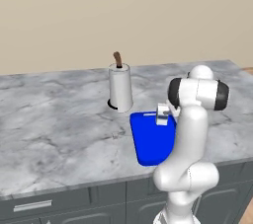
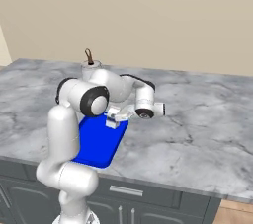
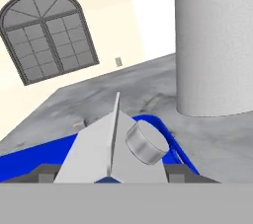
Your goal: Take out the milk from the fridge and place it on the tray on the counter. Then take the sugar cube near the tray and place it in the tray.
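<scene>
standing over the counter (image 1: 59,119), i see the milk (image 1: 162,114) sitting at the far end of the blue tray (image 1: 150,141), right btwn the two dark fingertips of the gripper (image 3: 111,172). in the hand view the carton's gabled top (image 3: 101,149) rises straight up from btwn those tips, its ridge pointing away, w/ the round cap (image 3: 147,142) on the slope toward the paper-towel roll (image 3: 215,40). the jaws stand wide, one on each side of the carton; can't tell if the pads actually press it or just flank it, so grip vs. let-go is unclear. from the right base view the hand reaches in low and sideways, w/ the carton (image 2: 113,118) under it at the tray's (image 2: 96,144) far edge, tray bottom seen around it. the roll w/ its brown spindle (image 1: 117,59) stands on the marble just beyond the tray's far corner, close to the carton but apart from it. a tiny pale speck, prob. the sugar cube (image 1: 115,134), lies on the marble just off the tray's long edge, on the side away from the arm, too small to make out well. dark cabinets (image 1: 64,203) run below.
</scene>
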